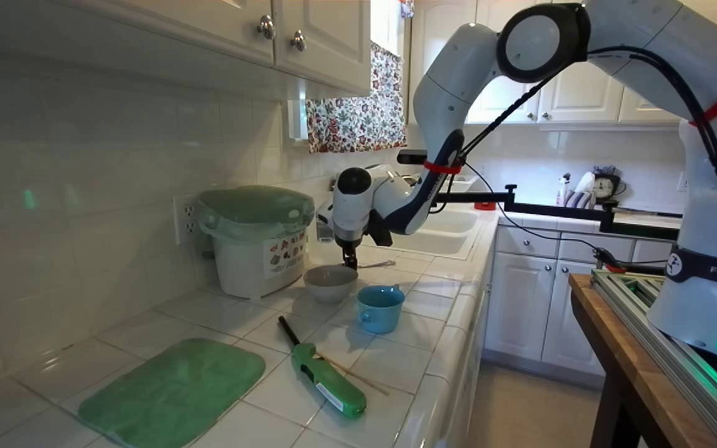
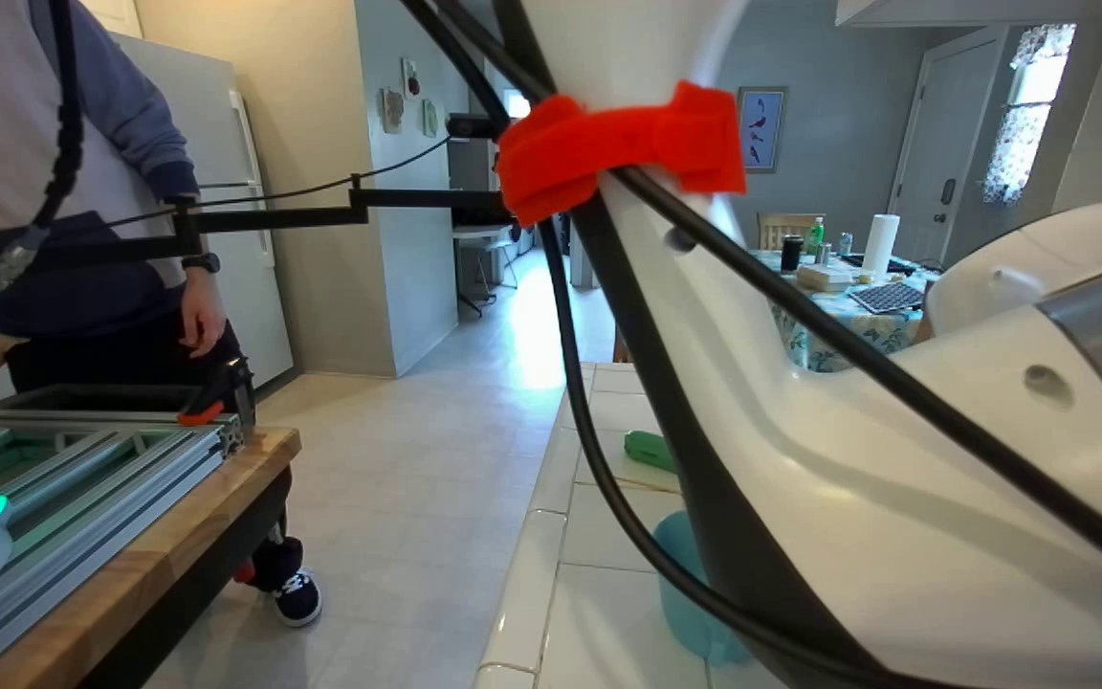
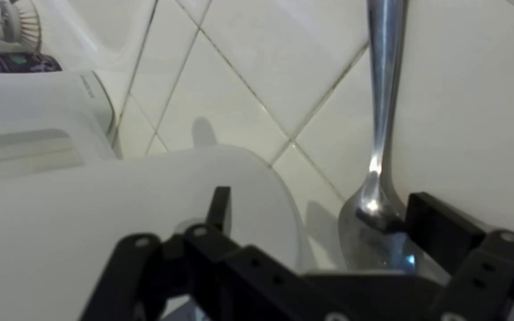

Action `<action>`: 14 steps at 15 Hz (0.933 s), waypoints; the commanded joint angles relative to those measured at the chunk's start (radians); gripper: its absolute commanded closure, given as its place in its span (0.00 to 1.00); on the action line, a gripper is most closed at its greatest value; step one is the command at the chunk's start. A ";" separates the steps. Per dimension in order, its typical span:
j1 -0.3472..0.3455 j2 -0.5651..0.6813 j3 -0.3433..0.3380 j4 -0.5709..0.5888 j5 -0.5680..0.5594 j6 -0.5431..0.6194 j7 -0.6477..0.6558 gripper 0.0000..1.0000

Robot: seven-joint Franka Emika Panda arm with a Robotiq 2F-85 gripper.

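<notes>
My gripper (image 3: 319, 207) hangs low over the tiled worktop (image 3: 257, 102), its fingers (image 3: 437, 227) spread well apart. A metal spoon (image 3: 374, 178) lies in the gap beneath me, nearer the finger on the right of the wrist view: its scoop end sits just beside that finger, its handle runs away toward the top. Whether the two touch, I can't quite tell from this angle. Under my other finger shows a pale, rounded surface (image 3: 105, 223). In an exterior view, a whitish bowl (image 1: 327, 289) stands just beside my gripper, on the camera's side, with a blue cup (image 1: 380, 309) near, to my gripper's right there. Farther from me, toward that camera, lie a green lighter (image 1: 328, 381) and a green cloth (image 1: 175, 395). A white bin (image 1: 240, 264) with a green lid (image 1: 259, 205) stands left of my gripper, and a sink (image 1: 440, 241) lies beyond it, to the right.
</notes>
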 commanded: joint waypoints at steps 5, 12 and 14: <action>0.001 0.045 -0.027 0.044 -0.017 0.043 0.014 0.29; -0.002 0.051 -0.027 0.044 -0.014 0.055 0.009 0.45; -0.002 0.050 -0.026 0.043 -0.013 0.056 0.008 0.47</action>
